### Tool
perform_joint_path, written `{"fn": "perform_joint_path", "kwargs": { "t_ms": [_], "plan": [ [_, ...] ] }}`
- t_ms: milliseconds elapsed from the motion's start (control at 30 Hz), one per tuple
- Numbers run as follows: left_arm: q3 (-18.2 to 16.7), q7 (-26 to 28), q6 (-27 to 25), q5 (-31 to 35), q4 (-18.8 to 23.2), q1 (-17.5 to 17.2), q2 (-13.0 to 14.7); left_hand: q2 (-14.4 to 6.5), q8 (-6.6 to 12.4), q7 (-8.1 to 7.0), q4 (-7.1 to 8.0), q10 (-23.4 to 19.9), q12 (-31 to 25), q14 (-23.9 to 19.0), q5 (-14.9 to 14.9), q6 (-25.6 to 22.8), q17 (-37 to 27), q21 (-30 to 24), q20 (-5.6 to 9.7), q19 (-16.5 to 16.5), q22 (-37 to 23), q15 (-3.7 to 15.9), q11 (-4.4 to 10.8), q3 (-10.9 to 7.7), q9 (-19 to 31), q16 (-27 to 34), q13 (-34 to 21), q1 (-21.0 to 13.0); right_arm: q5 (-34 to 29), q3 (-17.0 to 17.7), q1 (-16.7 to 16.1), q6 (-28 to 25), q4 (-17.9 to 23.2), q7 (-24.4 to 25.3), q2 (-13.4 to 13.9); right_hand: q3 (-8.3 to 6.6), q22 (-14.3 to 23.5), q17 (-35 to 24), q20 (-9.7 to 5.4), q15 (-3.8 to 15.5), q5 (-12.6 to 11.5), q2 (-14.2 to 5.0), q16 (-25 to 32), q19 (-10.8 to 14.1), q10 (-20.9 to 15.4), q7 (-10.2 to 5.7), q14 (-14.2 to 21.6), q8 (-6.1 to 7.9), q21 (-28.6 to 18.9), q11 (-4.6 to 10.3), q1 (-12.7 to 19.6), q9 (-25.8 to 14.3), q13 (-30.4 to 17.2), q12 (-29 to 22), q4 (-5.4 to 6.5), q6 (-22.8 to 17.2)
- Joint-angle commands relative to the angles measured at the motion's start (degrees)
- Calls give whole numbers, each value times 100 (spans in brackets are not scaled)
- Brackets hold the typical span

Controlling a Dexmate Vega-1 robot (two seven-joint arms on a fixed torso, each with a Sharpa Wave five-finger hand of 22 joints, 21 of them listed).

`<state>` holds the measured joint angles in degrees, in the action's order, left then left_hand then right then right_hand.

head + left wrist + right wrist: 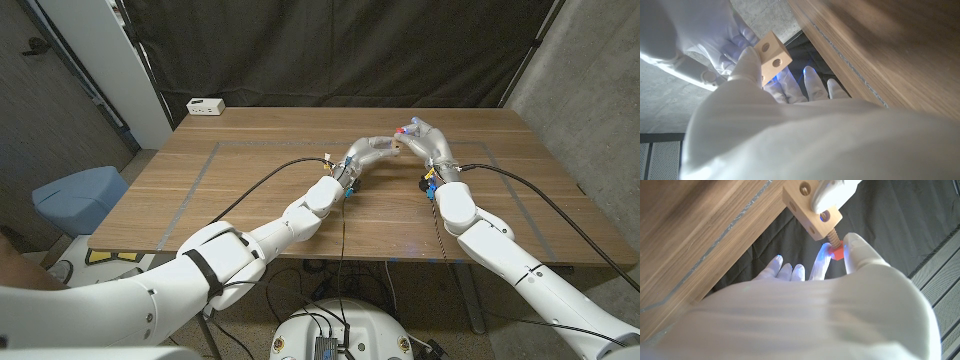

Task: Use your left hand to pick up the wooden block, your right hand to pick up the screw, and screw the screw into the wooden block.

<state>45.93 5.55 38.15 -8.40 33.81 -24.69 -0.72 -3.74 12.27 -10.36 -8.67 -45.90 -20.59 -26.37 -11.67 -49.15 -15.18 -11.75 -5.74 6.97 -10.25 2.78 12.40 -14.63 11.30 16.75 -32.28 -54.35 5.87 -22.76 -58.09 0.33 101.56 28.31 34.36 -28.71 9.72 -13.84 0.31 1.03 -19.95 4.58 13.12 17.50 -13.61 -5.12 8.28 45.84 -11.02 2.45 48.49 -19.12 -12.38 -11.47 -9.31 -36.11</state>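
Nearby, a white box [206, 106] sits at the table's [250, 160] far corner.

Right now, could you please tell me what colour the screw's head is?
Red-orange, on the wooden-threaded screw pinched by the right hand; right wrist view shows it best.

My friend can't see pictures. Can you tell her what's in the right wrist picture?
The right hand pinches a screw with a red head, its wooden threads partly inside a hole in a wooden block. Fingers of the left hand grip the block. The wooden table shows behind them.
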Motion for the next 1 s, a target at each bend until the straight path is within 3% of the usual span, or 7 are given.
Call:
{"fn": "perform_joint_path", "kwargs": {
  "t_ms": [33,1000],
  "plan": [
    [7,14,-64,23,90,-36,17,-73,33,-2,31,-47,-35,-53,-27,-53,-11,-17,19,44,-33,661,6,-29,34,-20,-25,-5,6,42,-66,11,59,17,36,16,17,-16,-8,-5,-29,-48,19,49,36,8,28,44,-18,5,16,0,-28,-11,17,25],
    [15,14,-136,56,281,-101,73,-77,32,-1,32,-49,-22,-58,-26,-55,-12,-17,24,45,-33,662,4,-29,35,-31,-35,1,18,68,-109,32,66,40,23,26,17,-13,-8,-1,-63,-51,15,54,45,14,31,82,-18,13,14,33,-28,-9,16,43]
  ]
}}
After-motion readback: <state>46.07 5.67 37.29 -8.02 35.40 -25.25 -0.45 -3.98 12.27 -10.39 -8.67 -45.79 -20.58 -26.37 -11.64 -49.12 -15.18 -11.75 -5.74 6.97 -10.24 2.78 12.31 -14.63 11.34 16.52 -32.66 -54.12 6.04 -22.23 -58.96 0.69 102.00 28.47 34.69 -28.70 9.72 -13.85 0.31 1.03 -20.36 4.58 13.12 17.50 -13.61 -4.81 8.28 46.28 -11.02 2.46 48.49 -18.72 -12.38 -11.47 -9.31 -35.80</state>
